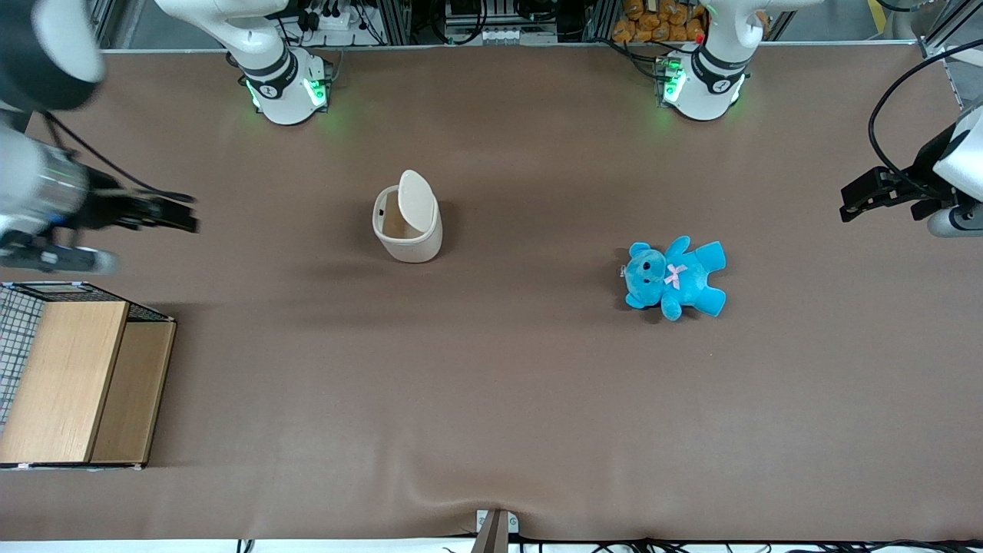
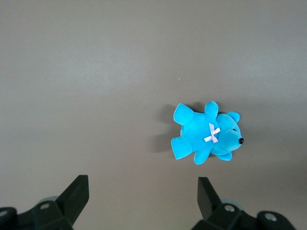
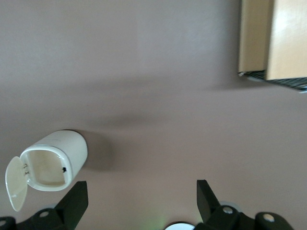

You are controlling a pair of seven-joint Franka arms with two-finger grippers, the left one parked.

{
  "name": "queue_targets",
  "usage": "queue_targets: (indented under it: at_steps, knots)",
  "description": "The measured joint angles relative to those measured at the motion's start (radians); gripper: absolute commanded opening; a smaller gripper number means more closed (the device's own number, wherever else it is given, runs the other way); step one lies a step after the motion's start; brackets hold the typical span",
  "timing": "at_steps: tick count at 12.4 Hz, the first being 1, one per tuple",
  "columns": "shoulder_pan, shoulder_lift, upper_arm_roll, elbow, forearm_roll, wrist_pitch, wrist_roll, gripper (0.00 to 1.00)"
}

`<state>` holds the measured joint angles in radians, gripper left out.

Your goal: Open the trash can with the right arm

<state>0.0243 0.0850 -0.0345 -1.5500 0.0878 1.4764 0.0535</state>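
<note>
Well apart from trash can (image 1: 408, 224), lid up, jaws (image 3: 142, 201) spread wide

The right arm (image 1: 31, 184) is held above its own end of the table, its forearm stretched level toward the table's middle. The gripper (image 1: 180, 215) is carried at its tip, clear of the table. In the right wrist view, its two black fingers (image 3: 74, 201) are spread wide apart, with nothing between them.
</note>
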Motion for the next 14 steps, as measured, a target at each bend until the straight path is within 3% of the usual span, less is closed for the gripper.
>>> queue_targets:
  at_steps: [6, 14]
  knots:
    - [-0.069, -0.061, -0.002, 0.108, -0.013, -0.103, -0.018, 1.00]
    - [-0.070, -0.061, -0.002, 0.157, -0.052, -0.148, -0.016, 1.00]
